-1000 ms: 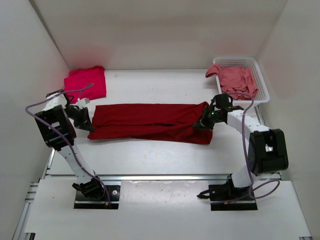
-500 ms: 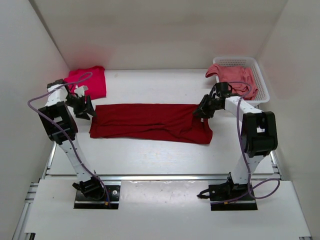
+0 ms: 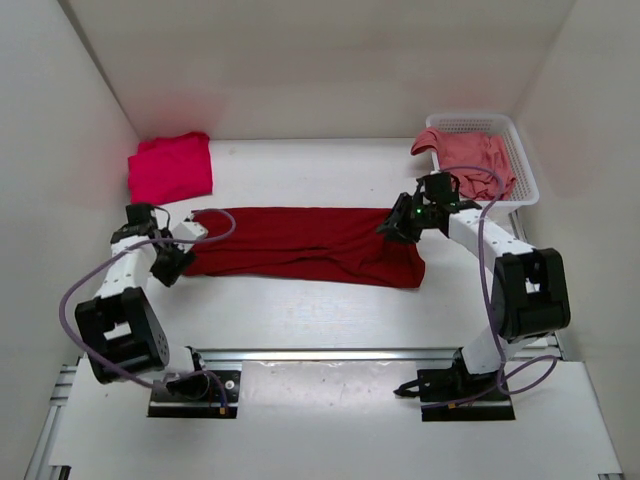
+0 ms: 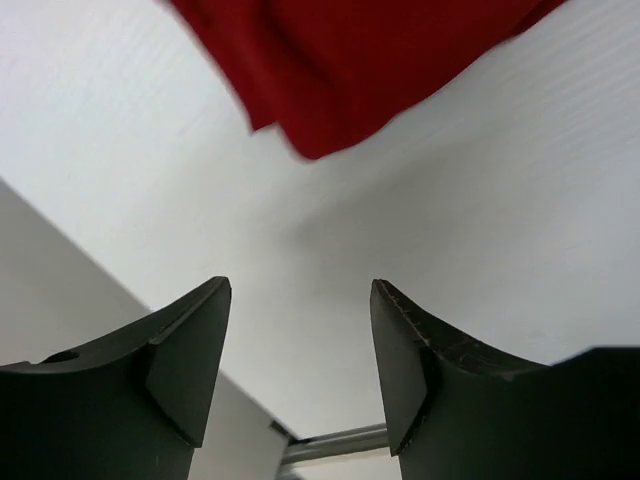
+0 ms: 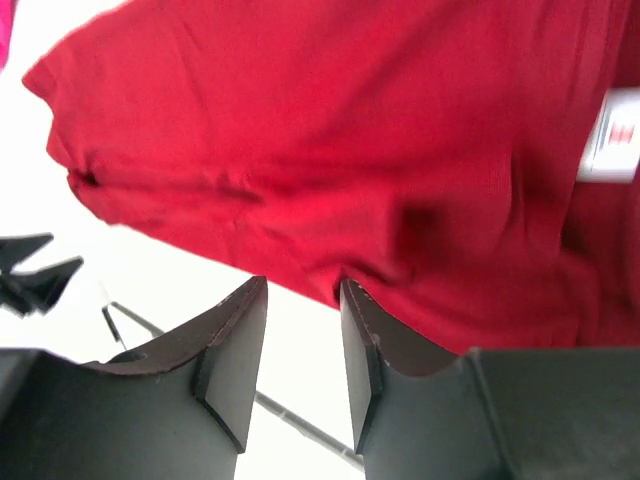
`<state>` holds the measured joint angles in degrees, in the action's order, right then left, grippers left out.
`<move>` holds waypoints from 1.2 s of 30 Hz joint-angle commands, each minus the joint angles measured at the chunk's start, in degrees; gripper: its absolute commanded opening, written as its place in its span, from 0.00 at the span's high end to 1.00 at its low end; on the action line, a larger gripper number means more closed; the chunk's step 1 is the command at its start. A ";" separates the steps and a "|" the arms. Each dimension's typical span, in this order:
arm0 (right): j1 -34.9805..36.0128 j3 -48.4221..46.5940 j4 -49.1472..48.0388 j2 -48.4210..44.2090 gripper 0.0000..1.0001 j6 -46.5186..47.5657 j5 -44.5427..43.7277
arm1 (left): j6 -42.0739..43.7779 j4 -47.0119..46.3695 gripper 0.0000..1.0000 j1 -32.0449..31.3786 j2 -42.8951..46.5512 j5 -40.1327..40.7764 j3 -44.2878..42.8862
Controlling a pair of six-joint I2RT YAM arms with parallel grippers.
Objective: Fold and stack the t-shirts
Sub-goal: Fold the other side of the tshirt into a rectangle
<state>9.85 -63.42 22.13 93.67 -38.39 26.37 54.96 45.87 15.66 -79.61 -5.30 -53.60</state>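
Crimson cloth no longer sits in either claw: both were clamped on the shirt's ends a second ago, and both have now let go. Your left gripper [image 4: 298, 290] stands wide apart with only bare table [image 3: 300, 310] between its fingers, and it has drawn back just off the near left corner of the cloth. Your right gripper [image 5: 302, 290] shows a narrower gap, also empty, and hangs over the right end, where a white label [image 5: 610, 135] shows.

Between them the dark crimson t-shirt [image 3: 305, 240] lies flat in the middle of the table as one long band running left to right. That looks like a lengthwise fold laid down and released, so you likely still need to fold it across before it can be stacked.

Further out, the bright pinkish-red t-shirt [image 3: 170, 165] rests folded at the back left, the probable stacking spot. At the back right, the faded salmon t-shirt [image 3: 475, 158] sits crumpled in the white mesh basket [image 3: 475, 122], not yet folded.
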 commanded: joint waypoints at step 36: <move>-1.67 15.87 -16.41 -9.29 0.67 -4.67 3.69 | -36.15 -7.73 0.26 11.59 -9.68 -22.39 -8.10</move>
<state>8.69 -48.62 9.04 86.67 -42.50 29.04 31.53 34.48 27.51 -91.44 -22.72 -62.26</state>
